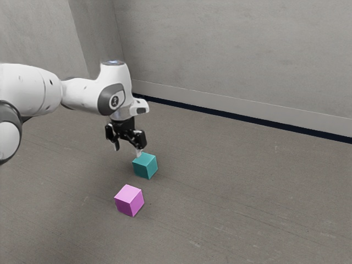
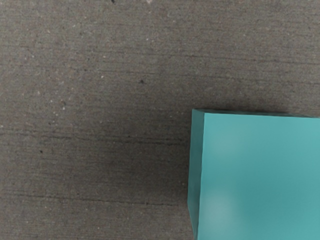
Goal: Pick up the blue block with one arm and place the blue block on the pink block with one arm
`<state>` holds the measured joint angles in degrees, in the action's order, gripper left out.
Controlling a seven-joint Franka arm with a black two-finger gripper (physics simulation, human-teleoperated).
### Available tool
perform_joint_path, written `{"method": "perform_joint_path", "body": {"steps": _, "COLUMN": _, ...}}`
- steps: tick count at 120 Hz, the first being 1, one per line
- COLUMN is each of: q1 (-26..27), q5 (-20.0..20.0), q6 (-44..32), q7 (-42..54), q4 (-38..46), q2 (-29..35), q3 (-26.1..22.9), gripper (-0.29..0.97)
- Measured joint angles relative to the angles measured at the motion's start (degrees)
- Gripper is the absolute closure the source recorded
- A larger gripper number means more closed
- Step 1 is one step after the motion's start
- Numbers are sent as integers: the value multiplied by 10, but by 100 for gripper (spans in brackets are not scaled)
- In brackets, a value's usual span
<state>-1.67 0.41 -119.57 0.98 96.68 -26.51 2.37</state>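
Pink block (image 1: 129,200) nearest camera, on grey surface (image 1: 247,209), nearer than gripper and apart from blue block. Blue block (image 1: 145,165), teal in hue, rests on surface just under gripper (image 1: 128,148), offset slightly toward exterior view's right. Fingers spread wide, nothing between them; one fingertip just above block's top edge. Wrist view: blue block (image 2: 255,175) close beneath hand. Beyond gripper, grey wall (image 1: 247,49) with dark stripe (image 1: 247,117) at base.

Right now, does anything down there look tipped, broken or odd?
Nothing stands out. The blue block, more teal in colour, and the pink block both sit flat and apart; the open jaws hang above the blue one, slightly off-centre.
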Motion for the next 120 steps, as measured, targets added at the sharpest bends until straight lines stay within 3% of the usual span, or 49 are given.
{"method": "perform_joint_path", "body": {"steps": 120, "q1": 18, "q5": -15, "q6": -9, "q7": -23, "q4": -72, "q2": -104, "q3": -26, "gripper": 0}}
